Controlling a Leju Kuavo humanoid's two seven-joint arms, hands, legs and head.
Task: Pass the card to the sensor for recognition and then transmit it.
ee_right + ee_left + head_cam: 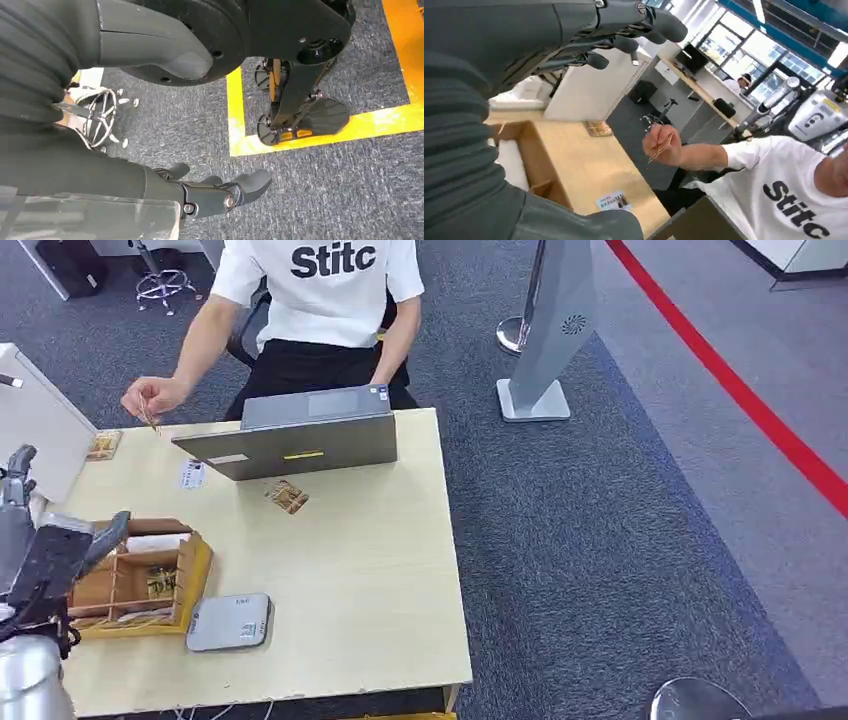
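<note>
A card [287,497] lies flat on the worktop [370,570], just in front of the grey laptop [300,440], turned askew so its long axis runs diagonally to the worktop's edges. More cards stand in a wooden box [140,580] at the near left, a white one [192,474] lies beside the laptop, another [103,445] sits at the far left corner, and the person [320,300] seated behind pinches one [150,418] in a hand. Which is the task's own card I cannot tell.

By its look, such a card is light, thin, stiff and smooth. Lying flat it offers little to grip, so a pinch across the short edges, or sliding it to the worktop's edge first, seems the safest hold.

The grey sensor pad [229,622] sits just beside the box, towards the near edge.

The left hand [45,555] hovers over the box's left side, fingers [624,35] loosely spread and holding nothing. The right hand [215,192] hangs over the carpet, fingers slightly curled, empty.
</note>
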